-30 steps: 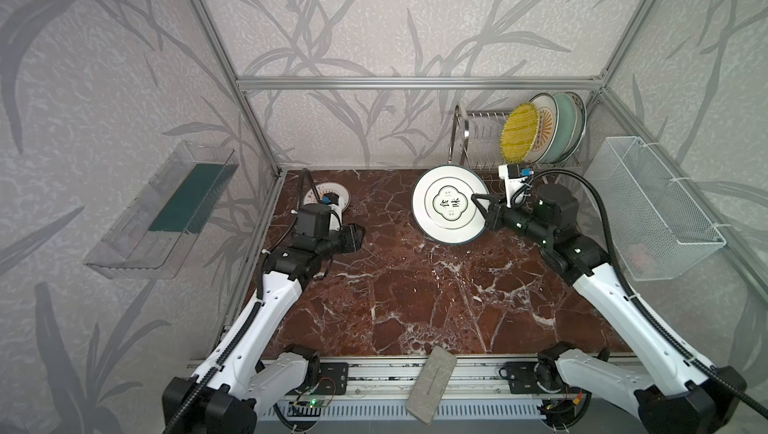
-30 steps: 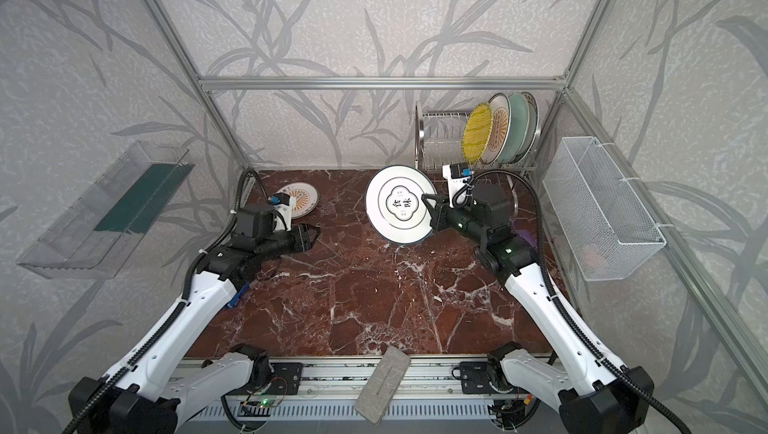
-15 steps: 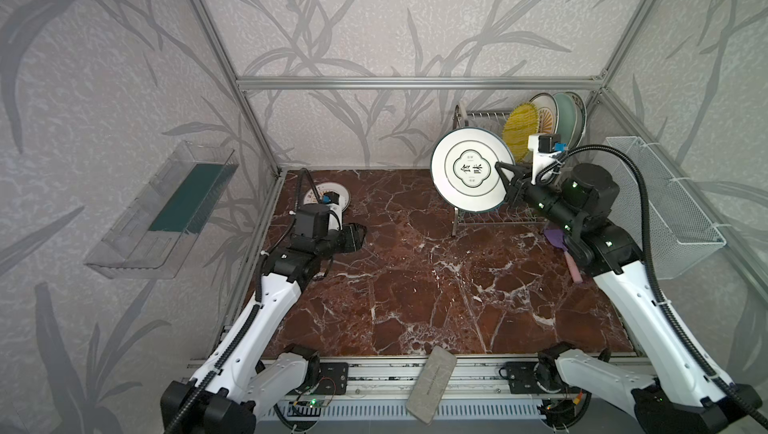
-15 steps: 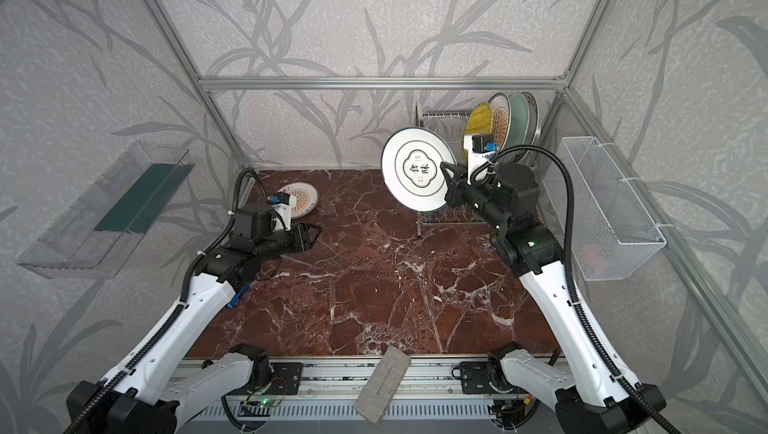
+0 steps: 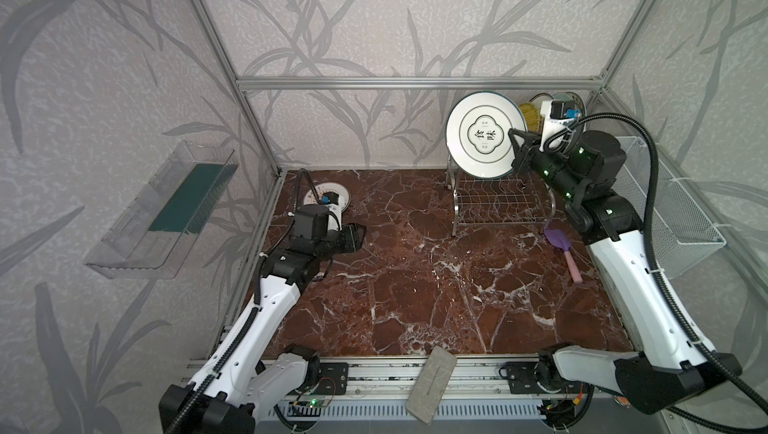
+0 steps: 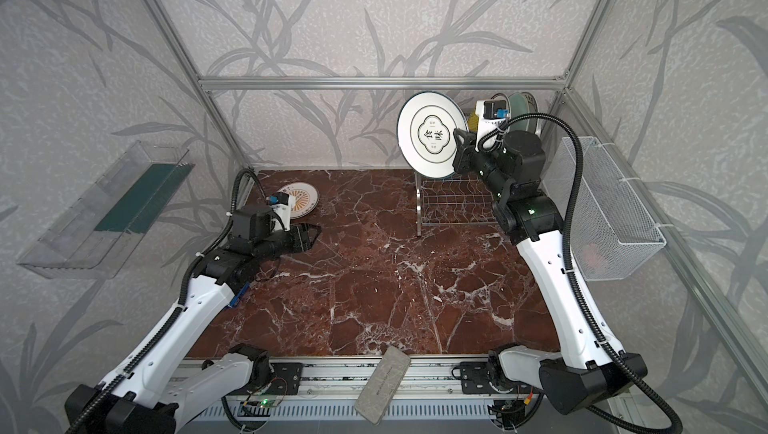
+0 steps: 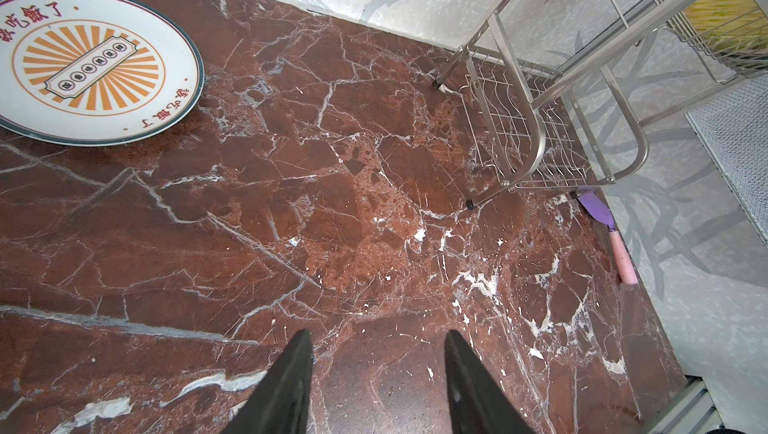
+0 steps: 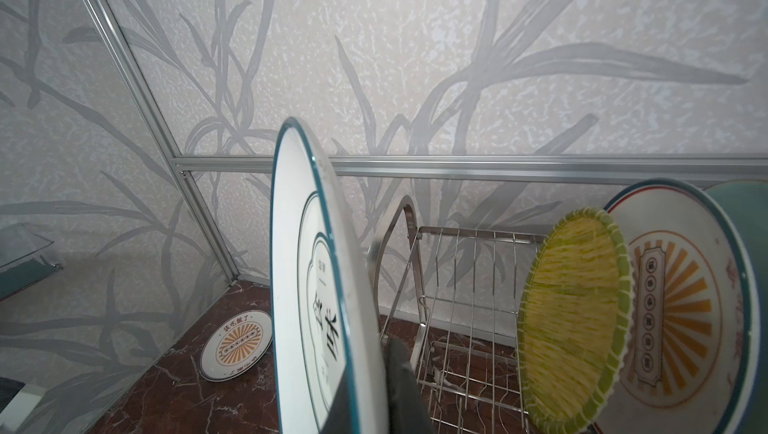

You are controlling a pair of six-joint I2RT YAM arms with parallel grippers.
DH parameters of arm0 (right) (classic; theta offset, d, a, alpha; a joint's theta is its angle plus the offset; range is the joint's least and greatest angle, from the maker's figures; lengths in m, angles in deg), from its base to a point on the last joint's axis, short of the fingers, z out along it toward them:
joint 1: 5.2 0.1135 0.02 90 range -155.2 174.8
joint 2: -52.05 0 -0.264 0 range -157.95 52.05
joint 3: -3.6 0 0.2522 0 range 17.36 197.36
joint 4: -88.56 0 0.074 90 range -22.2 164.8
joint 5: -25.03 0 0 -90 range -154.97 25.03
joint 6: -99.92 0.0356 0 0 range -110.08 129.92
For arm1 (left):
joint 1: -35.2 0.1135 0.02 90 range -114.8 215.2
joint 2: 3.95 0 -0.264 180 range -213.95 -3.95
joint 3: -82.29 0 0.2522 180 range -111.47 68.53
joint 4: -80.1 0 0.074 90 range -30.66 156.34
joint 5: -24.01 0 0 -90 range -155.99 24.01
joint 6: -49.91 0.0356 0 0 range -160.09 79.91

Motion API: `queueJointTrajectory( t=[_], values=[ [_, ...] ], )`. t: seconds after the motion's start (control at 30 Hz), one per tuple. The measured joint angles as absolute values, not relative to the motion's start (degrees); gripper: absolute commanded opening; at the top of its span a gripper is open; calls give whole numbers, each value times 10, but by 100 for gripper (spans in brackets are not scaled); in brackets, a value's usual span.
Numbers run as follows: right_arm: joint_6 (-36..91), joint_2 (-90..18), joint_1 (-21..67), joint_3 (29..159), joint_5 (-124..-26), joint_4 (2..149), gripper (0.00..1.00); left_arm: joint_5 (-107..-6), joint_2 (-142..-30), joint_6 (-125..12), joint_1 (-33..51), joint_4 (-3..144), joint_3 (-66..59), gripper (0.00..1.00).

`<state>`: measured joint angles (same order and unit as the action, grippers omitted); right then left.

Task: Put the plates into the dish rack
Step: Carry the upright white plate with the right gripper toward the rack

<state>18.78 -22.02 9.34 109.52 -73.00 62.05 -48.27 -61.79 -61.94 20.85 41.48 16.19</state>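
Compared with a second ago, the right gripper (image 5: 516, 142) has carried the teal-rimmed plate (image 5: 482, 133) from low over the middle of the surface (image 5: 415, 286) up and back toward the rear right corner. The plate now hangs in the air over the left end of the dish rack (image 5: 498, 199), its lower rim just above the top tier's arched end loop. The left gripper (image 5: 357, 234) has not shifted: it hovers over the surface with its jaws partly apart and nothing between them, near the sunburst plate (image 5: 343, 199) that lies flat by the back left corner.

The right gripper is clamped on the plate's right-hand rim. The plate stands on edge, upright. In both top views its printed face looks out to the front of the cell, the characters reading right way up. In the right wrist view it (image 8: 307, 286) shows nearly edge-on, its rim running straight up. Being round, it has no long axis.

Further along the top tier stand the yellow plate (image 8: 573, 320), a second sunburst plate (image 8: 681, 320) and the mint plate (image 8: 748, 224), all leaning. The slots between them and the held plate hold no plate.
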Motion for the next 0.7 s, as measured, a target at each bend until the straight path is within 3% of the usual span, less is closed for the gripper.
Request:
queueJointTrajectory(
  t=[0.27,0.7],
  values=[
    [160,-284,78,1194,-699,601,0,-482,-617,-619,206,415,162,50],
    [134,-336,68,1235,-633,608,0,-481,-607,-619,206,415,162,50]
  ],
)
